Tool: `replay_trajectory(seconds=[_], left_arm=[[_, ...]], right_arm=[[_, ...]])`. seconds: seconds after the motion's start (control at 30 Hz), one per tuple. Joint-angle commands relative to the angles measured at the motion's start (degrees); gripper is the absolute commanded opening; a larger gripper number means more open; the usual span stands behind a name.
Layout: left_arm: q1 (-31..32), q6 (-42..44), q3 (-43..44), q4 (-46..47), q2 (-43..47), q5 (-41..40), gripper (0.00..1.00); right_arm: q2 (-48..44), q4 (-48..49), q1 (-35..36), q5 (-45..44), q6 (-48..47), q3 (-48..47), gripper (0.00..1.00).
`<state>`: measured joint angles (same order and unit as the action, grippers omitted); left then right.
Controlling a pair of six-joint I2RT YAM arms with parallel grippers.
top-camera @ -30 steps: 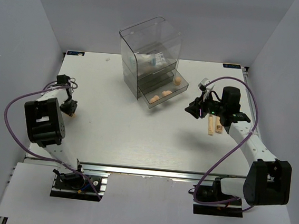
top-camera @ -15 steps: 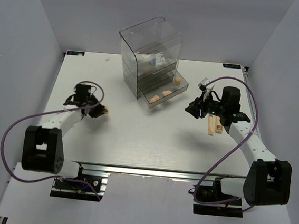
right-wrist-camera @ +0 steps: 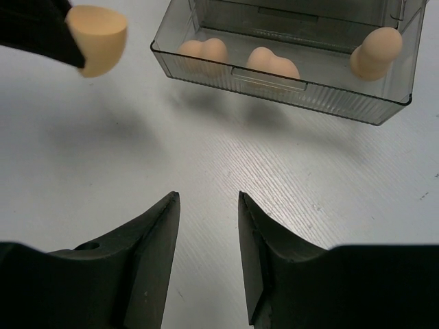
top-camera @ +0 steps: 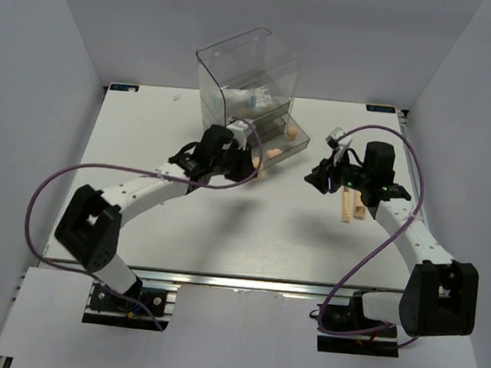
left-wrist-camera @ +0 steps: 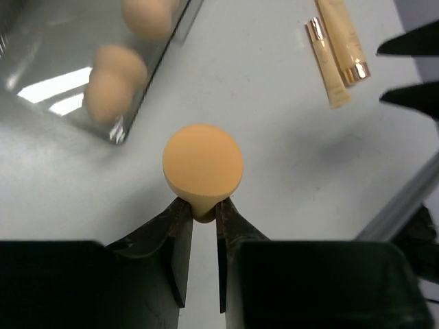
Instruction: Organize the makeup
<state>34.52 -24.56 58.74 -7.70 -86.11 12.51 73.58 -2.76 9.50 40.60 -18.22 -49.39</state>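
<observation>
Left arm has swung across from the left side of the table [top-camera: 181,221] to the front of the clear drawer box [top-camera: 239,70]. Right arm has not shifted.

Left gripper [left-wrist-camera: 204,212]: jaws clamped on the narrow end of a peach egg-shaped sponge [left-wrist-camera: 202,164], round end pointing away from the wrist. The sponge hangs above the table surface, casting a shadow, just beside the front left corner of the open bottom drawer [right-wrist-camera: 274,86] and outside it.

Drawer contents: three more sponges [right-wrist-camera: 273,64], two near the front wall and one toward the right end. A white item with blue print [top-camera: 255,99] shows through the box wall at a higher level; detail too small to resolve.

Right gripper [right-wrist-camera: 206,199]: jaws apart, nothing between them, hovering over bare table in front of the drawer.

Slim beige stick [left-wrist-camera: 324,62] and beige tube [left-wrist-camera: 339,38] lie side by side on the table, gold ends opposite ways, beside the right arm and well apart from the box.
</observation>
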Motion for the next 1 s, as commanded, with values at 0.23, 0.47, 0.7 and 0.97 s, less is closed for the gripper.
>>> replay_trajectory(seconds=[0.23,0.47,0.7,0.97], left_arm=[[2.1,19.1,39.1,-16.1,-28.1,-21.1,0.08],[2.1,19.5,48.0,-16.8,-34.0,-29.1,0.55],[2.6,17.8,50.5,-15.7,-29.7,-26.0,0.61],[2.6,8.7,37.1,-11.7,-12.8,-26.1,0.0]], right_arm=[[-3.1,2.1,0.3,-2.4,-0.6,0.2,0.46],[-4.1,2.1,0.3,-2.5,-0.5,1.6,0.46],[-1.9,2.1,0.2,1.3,-0.8,0.9,0.48],[7.5,6.4,6.3,-14.8,12.2,-3.2,0.0]])
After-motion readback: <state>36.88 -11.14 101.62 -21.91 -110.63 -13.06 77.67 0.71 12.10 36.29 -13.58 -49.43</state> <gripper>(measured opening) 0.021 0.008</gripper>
